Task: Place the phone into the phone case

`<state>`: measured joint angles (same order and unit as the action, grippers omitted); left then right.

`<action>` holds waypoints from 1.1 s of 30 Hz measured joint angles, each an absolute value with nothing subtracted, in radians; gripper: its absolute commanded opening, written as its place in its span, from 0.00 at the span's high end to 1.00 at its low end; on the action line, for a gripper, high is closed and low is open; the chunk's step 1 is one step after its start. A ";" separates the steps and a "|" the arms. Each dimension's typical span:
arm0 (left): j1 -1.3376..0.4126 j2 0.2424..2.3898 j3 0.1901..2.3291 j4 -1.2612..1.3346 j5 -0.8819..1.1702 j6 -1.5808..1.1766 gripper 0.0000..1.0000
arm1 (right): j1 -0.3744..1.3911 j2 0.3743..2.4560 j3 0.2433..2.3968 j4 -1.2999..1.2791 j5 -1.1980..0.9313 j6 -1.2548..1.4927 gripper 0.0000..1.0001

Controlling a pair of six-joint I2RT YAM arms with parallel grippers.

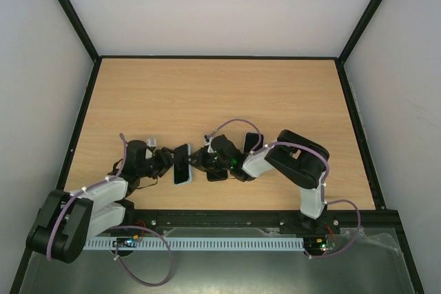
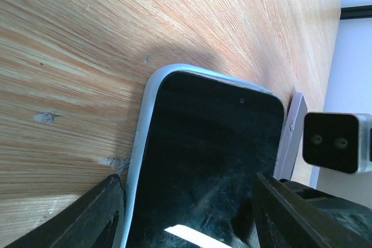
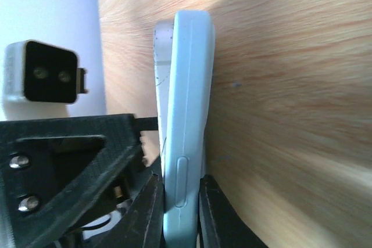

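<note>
The phone [image 2: 209, 155], black screen up, sits in the light blue phone case [image 2: 142, 137] near the table's front middle [image 1: 182, 164]. My left gripper [image 1: 165, 162] straddles the phone's width. One finger [image 2: 104, 213] touches the case's left edge and the other finger [image 2: 285, 213] overlaps the right edge. My right gripper [image 1: 200, 160] is shut on the case's side wall [image 3: 187, 114], which shows edge-on between its fingers [image 3: 150, 213]. A pale grey strip [image 3: 164, 50] shows alongside the case, and also in the left wrist view [image 2: 294, 123].
Both arms meet over the front middle of the wooden table [image 1: 220, 94]. Black frame rails [image 1: 83, 122] edge the table, with white walls behind them. Each wrist view shows the other arm's camera block [image 2: 332, 142] [image 3: 42, 72] close by.
</note>
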<state>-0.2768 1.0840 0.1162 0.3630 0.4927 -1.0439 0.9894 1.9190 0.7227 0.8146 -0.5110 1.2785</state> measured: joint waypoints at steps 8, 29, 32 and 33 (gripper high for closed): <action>-0.280 1.081 0.116 0.356 0.491 -1.041 0.41 | 0.989 1.914 0.718 0.762 -0.464 1.246 0.97; -0.305 0.889 0.119 0.353 0.714 -1.007 0.39 | 0.982 1.505 0.530 0.692 -0.413 1.135 0.98; -0.312 0.870 0.119 0.411 0.764 -1.040 0.54 | 0.981 1.452 0.503 0.720 -0.424 1.137 0.98; -0.315 0.867 0.119 0.429 0.775 -1.053 0.60 | 0.981 1.441 0.495 0.730 -0.431 1.138 0.98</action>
<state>-0.3145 0.8669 0.1188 0.4290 0.7746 -1.0534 0.9810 1.4410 0.4953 0.7296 -0.4309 1.1378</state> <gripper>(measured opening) 0.551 0.087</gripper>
